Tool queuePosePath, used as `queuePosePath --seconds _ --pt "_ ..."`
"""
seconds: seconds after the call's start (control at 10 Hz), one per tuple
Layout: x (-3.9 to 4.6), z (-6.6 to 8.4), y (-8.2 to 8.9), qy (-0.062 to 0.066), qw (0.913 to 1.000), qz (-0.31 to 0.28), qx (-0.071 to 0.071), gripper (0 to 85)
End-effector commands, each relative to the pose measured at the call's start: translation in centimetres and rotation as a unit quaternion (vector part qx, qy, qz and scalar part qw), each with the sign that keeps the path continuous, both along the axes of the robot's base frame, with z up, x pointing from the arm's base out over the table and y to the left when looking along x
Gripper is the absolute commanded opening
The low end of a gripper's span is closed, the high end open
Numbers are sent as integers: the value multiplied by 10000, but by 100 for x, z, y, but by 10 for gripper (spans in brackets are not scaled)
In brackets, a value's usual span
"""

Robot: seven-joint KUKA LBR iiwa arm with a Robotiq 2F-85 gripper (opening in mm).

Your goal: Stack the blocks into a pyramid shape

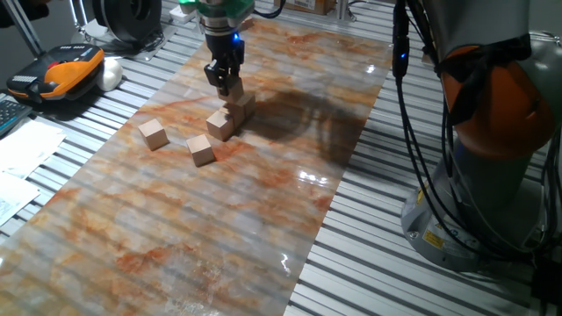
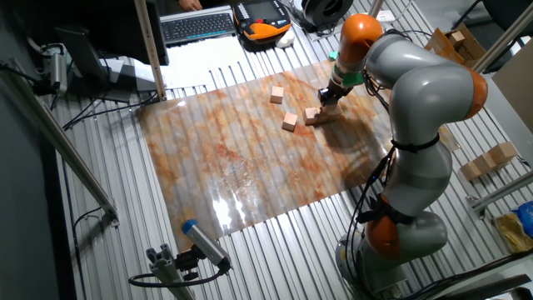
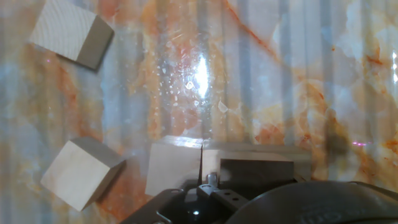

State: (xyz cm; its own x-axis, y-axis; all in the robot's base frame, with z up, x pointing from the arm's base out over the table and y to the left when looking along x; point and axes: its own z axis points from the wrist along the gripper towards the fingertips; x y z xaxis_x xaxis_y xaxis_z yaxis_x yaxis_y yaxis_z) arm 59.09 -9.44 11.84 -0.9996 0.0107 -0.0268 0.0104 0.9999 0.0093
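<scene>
End effector (image 1: 226,81) down over block cluster, fingers closed on top block (image 1: 235,89), which is held just above base block (image 1: 241,104); front block (image 1: 220,124) touching base on near side. Two loose blocks on worktop (image 1: 219,228) apart from cluster: mid block (image 1: 200,149) near, far-left block (image 1: 154,133) further out. Hand view: two blocks side by side under fingers, two loose at left
</scene>
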Motion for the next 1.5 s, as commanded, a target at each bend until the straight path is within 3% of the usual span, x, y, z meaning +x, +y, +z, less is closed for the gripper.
queuePosePath --seconds 0.0,1.4 --pt "-1 -8 -8 2 10000 18 -8 0" --pt "19 -127 -118 -144 9999 48 -9 0"
